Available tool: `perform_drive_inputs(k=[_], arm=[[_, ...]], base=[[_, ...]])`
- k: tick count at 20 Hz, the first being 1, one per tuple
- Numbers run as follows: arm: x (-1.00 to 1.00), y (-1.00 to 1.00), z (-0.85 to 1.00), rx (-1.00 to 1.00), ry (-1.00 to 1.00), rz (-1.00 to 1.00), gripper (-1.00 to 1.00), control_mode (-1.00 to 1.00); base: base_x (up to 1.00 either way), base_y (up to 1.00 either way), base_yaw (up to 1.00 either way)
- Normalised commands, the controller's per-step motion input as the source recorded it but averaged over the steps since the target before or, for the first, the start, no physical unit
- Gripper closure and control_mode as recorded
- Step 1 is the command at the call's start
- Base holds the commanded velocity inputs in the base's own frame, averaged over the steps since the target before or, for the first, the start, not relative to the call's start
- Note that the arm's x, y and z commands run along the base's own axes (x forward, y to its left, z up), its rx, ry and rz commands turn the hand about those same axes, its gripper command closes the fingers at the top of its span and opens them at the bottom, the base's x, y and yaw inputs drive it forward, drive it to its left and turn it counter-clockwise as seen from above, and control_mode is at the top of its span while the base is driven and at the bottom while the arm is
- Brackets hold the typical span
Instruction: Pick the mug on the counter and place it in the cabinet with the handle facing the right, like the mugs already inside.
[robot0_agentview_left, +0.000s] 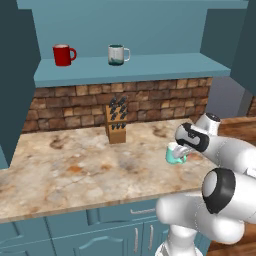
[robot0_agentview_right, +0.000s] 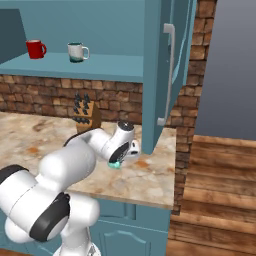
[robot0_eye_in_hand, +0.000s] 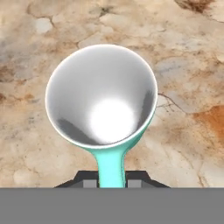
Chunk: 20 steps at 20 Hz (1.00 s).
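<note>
The mint-green mug (robot0_eye_in_hand: 103, 96) is seen from above, its white lining facing the camera, over the blotched counter (robot0_eye_in_hand: 188, 65). Its loop handle (robot0_eye_in_hand: 110, 168) runs down between my two fingertips, and my gripper (robot0_eye_in_hand: 111, 180) is shut on it. From the base, the mug (robot0_agentview_left: 175, 156) hangs under my hand at the counter's (robot0_agentview_left: 75, 170) right part, close to the stone; whether it touches I cannot tell. In the right base view the mug (robot0_agentview_right: 116, 164) peeks out below my wrist. The cabinet shelf (robot0_agentview_left: 150, 65) holds the red mug (robot0_agentview_left: 63, 54) and the grey banded mug (robot0_agentview_left: 117, 54), handles to the right.
A wooden knife block (robot0_agentview_left: 116, 123) stands against the brick wall behind the mug. The open cabinet door (robot0_agentview_right: 160, 75) with a metal pull hangs just right of my hand. Another dark door (robot0_agentview_left: 15, 75) flanks the shelf on the left. The counter ends at the right, by wooden flooring.
</note>
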Motion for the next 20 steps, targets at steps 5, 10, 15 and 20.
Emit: perform_drive_inputs(k=[5, 10, 15, 20], arm=[[-0.06, 0.00, 0.92, 0.00, -0.01, 0.15, 1.00, -1.00], [-0.02, 0.07, 0.86, 0.00, -0.05, 0.16, 1.00, -1.00], [0.00, 0.18, 0.66, -0.03, -0.08, 0.15, 1.00, -1.00], [-0.10, 0.25, 0.55, 0.00, -0.16, 0.14, 1.00, -1.00]], base=[[0.00, 0.00, 0.00], [0.00, 0.00, 0.00], [0.00, 0.00, 0.00], [0.00, 0.00, 0.00]])
